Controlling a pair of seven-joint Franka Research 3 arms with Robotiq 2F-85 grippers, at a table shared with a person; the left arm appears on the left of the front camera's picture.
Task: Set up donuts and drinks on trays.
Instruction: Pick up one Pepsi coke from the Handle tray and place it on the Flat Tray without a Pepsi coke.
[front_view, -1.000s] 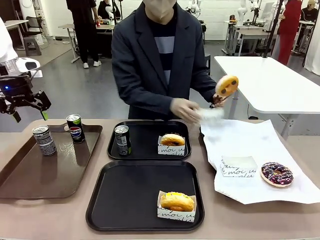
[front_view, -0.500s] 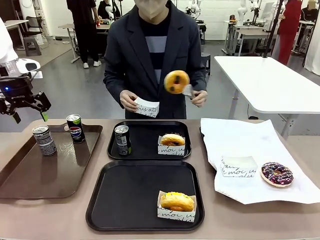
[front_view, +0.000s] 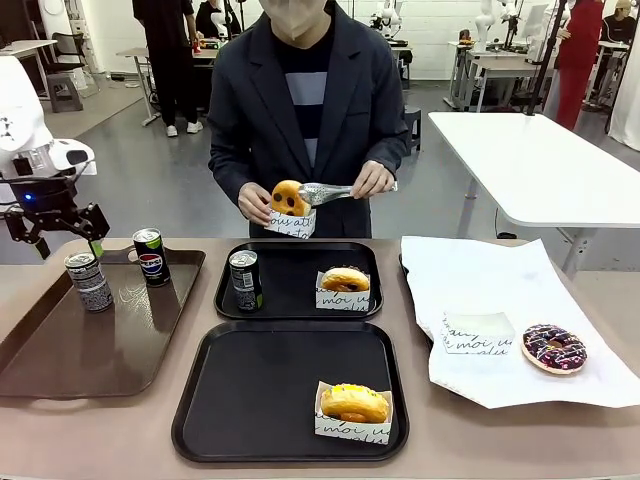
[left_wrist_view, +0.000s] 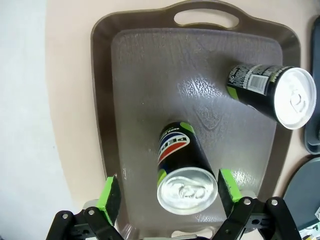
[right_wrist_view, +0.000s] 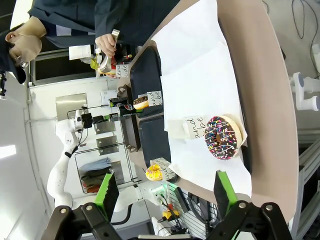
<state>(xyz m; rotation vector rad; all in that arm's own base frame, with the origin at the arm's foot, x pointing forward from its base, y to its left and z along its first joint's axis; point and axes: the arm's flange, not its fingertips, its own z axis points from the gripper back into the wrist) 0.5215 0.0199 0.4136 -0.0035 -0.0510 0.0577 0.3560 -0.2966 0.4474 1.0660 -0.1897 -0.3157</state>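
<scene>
The left end effector (front_view: 70, 243) is hovering, released, over the can (front_view: 88, 282) on the brown tray (front_view: 70, 360) at mid-left of the frame, likely needing to drop, clench it, and carry it to the drinkless lower black tray (front_view: 250, 390).

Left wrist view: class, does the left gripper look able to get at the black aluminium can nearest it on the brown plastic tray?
Probably yes: the open left gripper hangs over that black aluminium can, a green pad either side of its silver top; the second can stands apart.
</scene>
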